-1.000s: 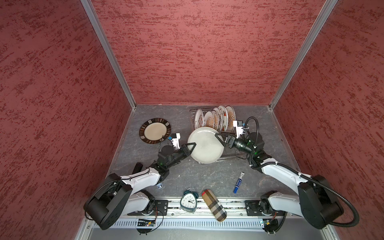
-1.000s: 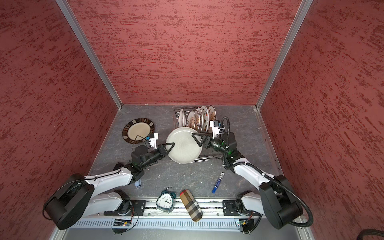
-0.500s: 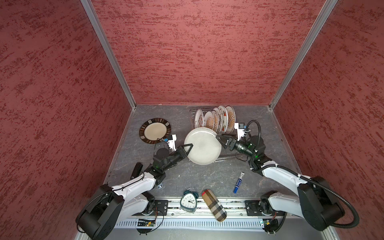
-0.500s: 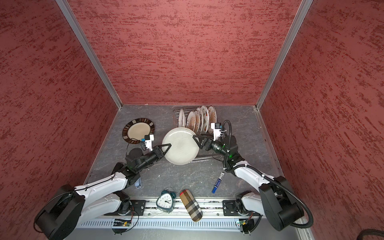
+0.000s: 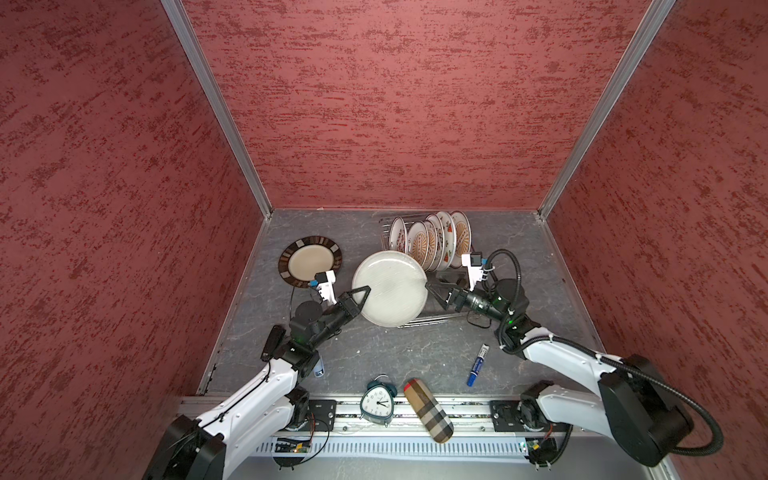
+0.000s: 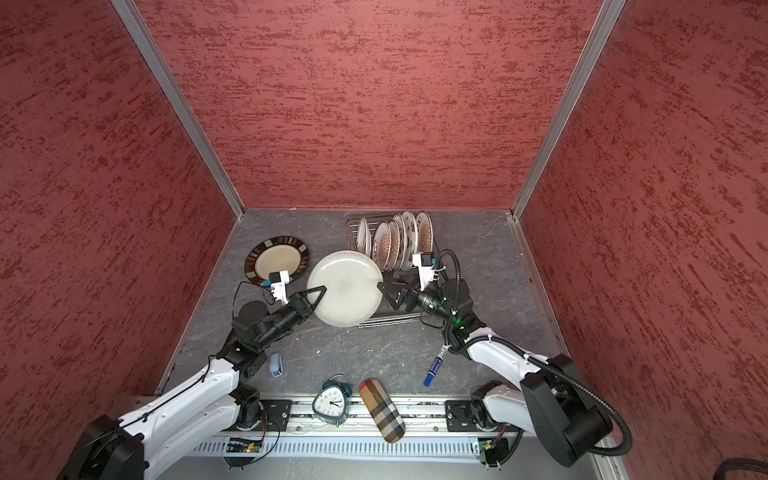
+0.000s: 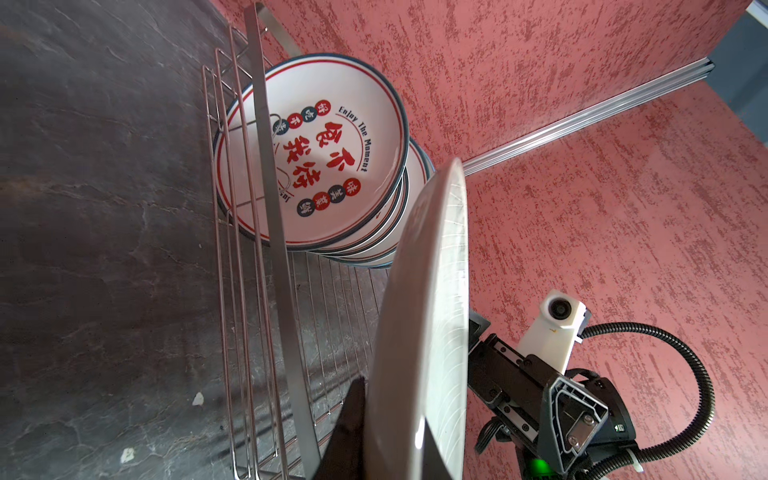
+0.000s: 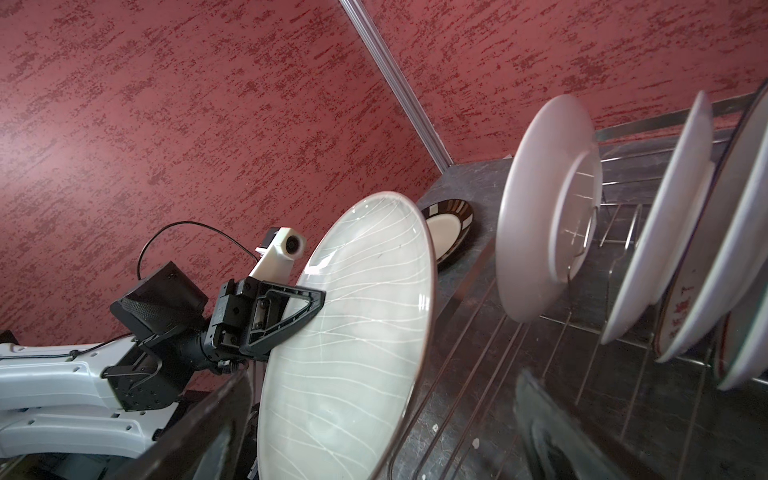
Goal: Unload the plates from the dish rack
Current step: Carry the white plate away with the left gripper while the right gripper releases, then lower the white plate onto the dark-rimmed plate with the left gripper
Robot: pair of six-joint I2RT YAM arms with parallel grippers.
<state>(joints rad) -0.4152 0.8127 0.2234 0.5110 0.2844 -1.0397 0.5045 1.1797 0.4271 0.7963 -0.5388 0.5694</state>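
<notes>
My left gripper [image 5: 362, 296] [image 6: 319, 296] is shut on the left rim of a plain grey-white plate [image 5: 390, 289] [image 6: 345, 289], held tilted above the near end of the dish rack [image 5: 432, 318]. In the left wrist view the plate [image 7: 424, 291] is edge-on, clamped between the dark fingers. My right gripper [image 5: 430, 291] [image 6: 382, 291] stands open at the plate's right rim. In the right wrist view the plate [image 8: 345, 332] lies between its spread fingers. Several printed plates [image 5: 432, 245] stand upright in the rack, one with red characters [image 7: 324, 158]. A dark striped-rim plate [image 5: 311, 262] lies flat on the table.
Near the front edge are a teal alarm clock [image 5: 376, 401], a plaid case [image 5: 428, 409] and a blue marker [image 5: 477, 365]. A small pale blue object [image 6: 275, 365] lies by the left arm. Red walls close in the sides and back.
The grey-white plate has moved left, away from the rack, with the left gripper shut on it. The right gripper has stayed open near the plate's right rim.
</notes>
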